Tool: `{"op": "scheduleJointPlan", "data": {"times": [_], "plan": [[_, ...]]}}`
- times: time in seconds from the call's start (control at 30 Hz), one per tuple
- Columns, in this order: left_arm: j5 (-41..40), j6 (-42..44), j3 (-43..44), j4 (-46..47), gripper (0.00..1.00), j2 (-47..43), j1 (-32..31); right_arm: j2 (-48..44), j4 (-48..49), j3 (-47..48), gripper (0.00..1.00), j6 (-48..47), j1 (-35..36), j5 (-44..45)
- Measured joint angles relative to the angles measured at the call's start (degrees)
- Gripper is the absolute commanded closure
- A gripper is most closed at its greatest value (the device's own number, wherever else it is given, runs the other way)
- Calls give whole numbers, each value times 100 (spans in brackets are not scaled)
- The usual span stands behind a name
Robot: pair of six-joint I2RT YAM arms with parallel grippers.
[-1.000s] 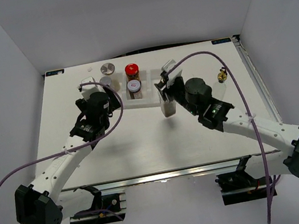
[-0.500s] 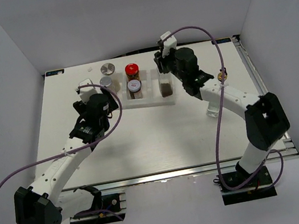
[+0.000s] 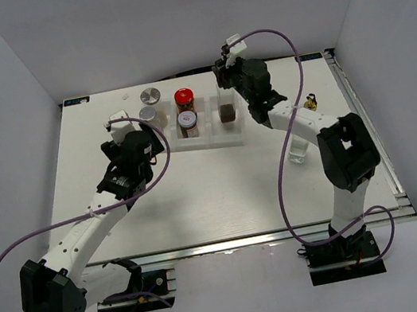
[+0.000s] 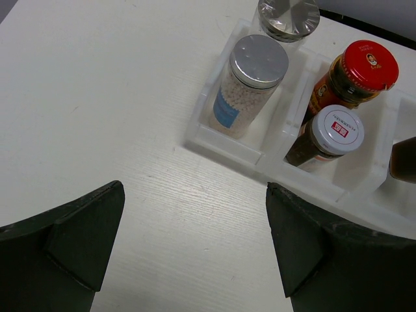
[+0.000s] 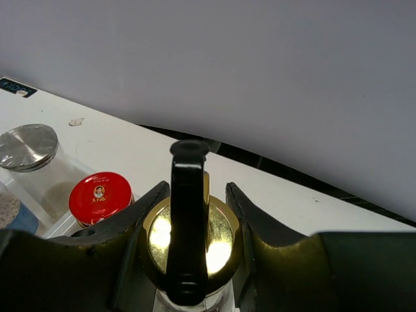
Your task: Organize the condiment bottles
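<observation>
Clamps right gripper (image 5: 193, 209) on gold-capped bottle (image 5: 218, 239), still held above tray (image 3: 214, 140); holds left gripper (image 4: 195, 221) spread wide, facing jars (image 4: 250, 84) in tray just ahead.

Tabletop (image 4: 97, 78) & tray (image 4: 224, 144) were white. Red-lid jar (image 4: 361, 68) was brown inside; silver-lid jar (image 4: 250, 84) had blue label, white grains. Bottle cap (image 5: 221, 237) was gold, spout (image 5: 187, 214) black.
</observation>
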Motion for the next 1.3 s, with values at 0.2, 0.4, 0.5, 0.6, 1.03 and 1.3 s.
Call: {"op": "scheduleJointPlan", "data": {"times": [0.2,0.4,0.5,0.6,1.03,1.3], "plan": [[-20,2,0,0,2,4,0,474,525,4,100,122,46,247],[-33,20,0,2,2,17,0,767,942,50,100,-11,105,568],[-35,24,0,2,2,52,0,951,1075,260,100,-63,122,647],[-35,42,-2,2,2,70,0,1021,1185,328,100,-68,122,664],[-28,63,-2,2,2,70,0,1021,1499,330,36,-63,122,796],[-9,63,-2,4,2,70,0,931,1276,330,11,-127,155,835]]}}
